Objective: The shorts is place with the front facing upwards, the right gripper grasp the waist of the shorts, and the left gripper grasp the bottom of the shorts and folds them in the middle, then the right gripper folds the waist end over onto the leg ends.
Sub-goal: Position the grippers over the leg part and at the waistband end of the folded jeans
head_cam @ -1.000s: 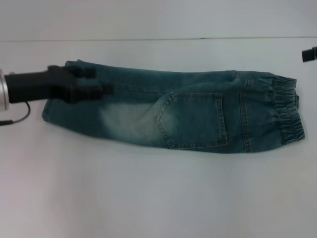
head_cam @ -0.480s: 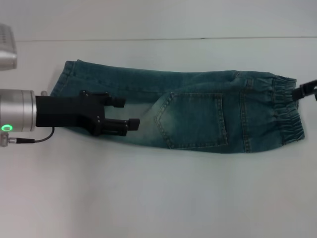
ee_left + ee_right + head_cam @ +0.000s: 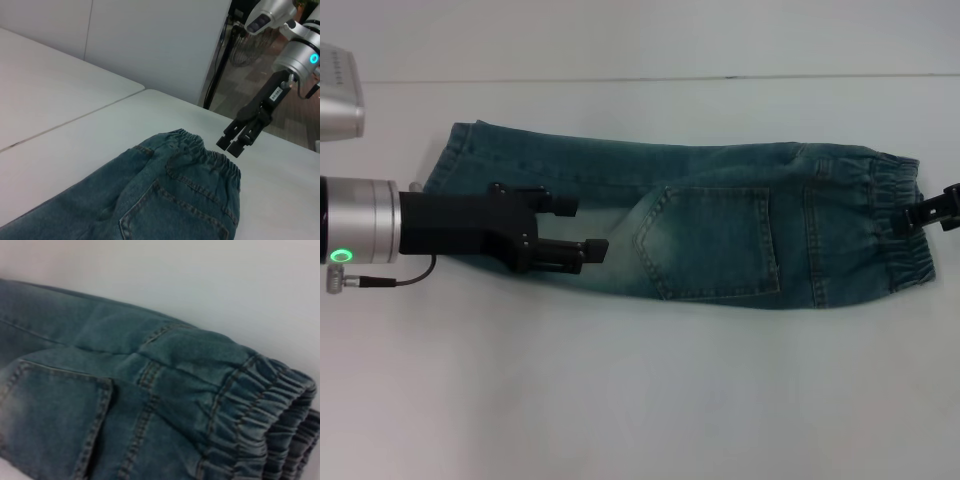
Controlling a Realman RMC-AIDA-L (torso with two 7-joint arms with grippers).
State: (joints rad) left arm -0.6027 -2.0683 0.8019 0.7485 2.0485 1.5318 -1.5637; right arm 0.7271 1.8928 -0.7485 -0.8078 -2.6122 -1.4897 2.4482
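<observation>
The blue denim shorts (image 3: 710,230) lie folded lengthwise on the white table, back pocket up, with the elastic waist (image 3: 895,225) to the right and the leg ends (image 3: 455,155) to the left. My left gripper (image 3: 582,228) hovers open over the leg half, its fingers pointing toward the waist and holding nothing. My right gripper (image 3: 928,212) is at the right edge of the head view, its fingertips over the waistband. The left wrist view shows the right gripper (image 3: 235,141) a little above the waistband (image 3: 212,160). The right wrist view shows the waistband (image 3: 260,405) and back pocket up close.
The white table (image 3: 640,400) spreads around the shorts, with a seam line (image 3: 640,78) along the back. A cable (image 3: 390,280) hangs under my left wrist. Beyond the table's far edge in the left wrist view are a wall and floor.
My left gripper moved from the leg hem toward me and rightward over the leg. My right gripper came down from the upper right edge to over the waistband. The shorts lie still.
</observation>
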